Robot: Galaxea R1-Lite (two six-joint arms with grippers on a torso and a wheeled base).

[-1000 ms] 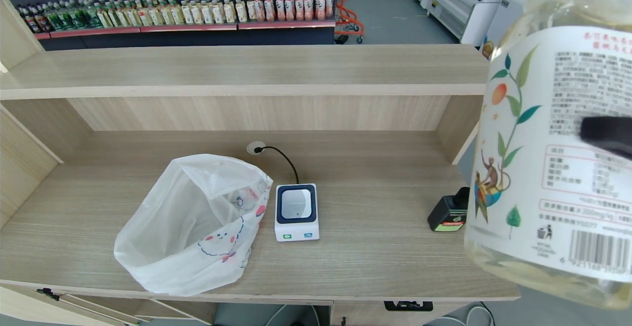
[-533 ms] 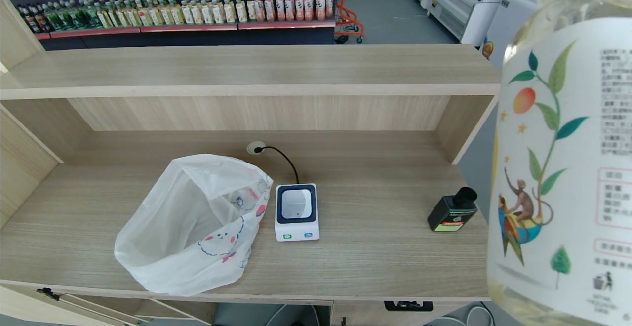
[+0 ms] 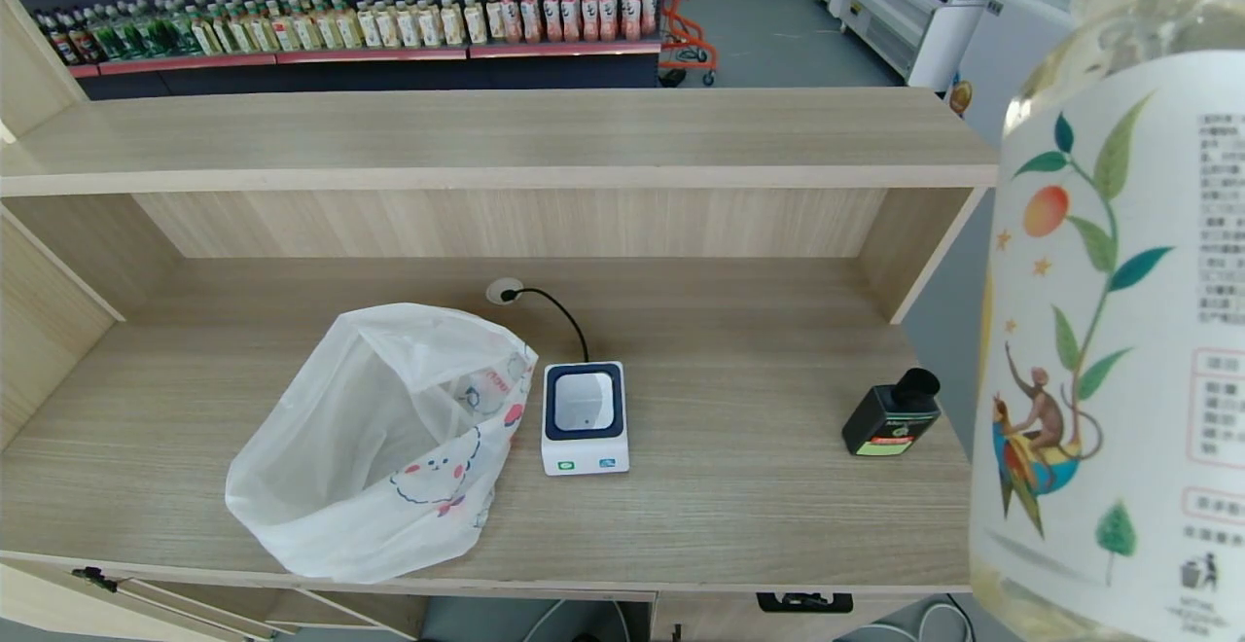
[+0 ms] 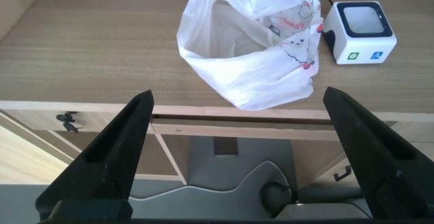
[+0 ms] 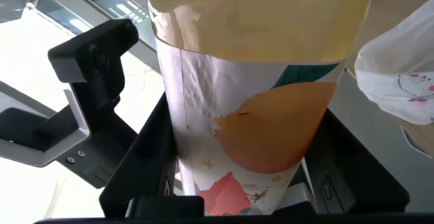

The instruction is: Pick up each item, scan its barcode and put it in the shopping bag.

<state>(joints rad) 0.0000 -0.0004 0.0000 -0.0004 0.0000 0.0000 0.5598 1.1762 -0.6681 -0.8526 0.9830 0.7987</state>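
Fingers: right gripper (image 5: 247, 159) clamped on labelled bottle (image 3: 1119, 331), left gripper (image 4: 237, 98) apart. Your counter (image 3: 759, 516): shopping bag (image 3: 379, 438) 9 o'clock of scanner (image 3: 584, 416), dark bottle (image 3: 890, 416) 3 o'clock, drink shelves (image 3: 340, 24) 12 o'clock.

Wooden counter (image 3: 739, 516) lies ahead of the left gripper (image 4: 237, 95); stocked drink shelves (image 3: 389, 24) stand well beyond it.

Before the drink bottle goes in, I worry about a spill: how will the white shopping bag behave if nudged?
Probably floppy: the shopping bag is thin, crumpled film slumped on the counter. Likely light, so a push would slide it rather than meet resistance. Its mouth sags open unsupported, so the rim may fold shut when touched.
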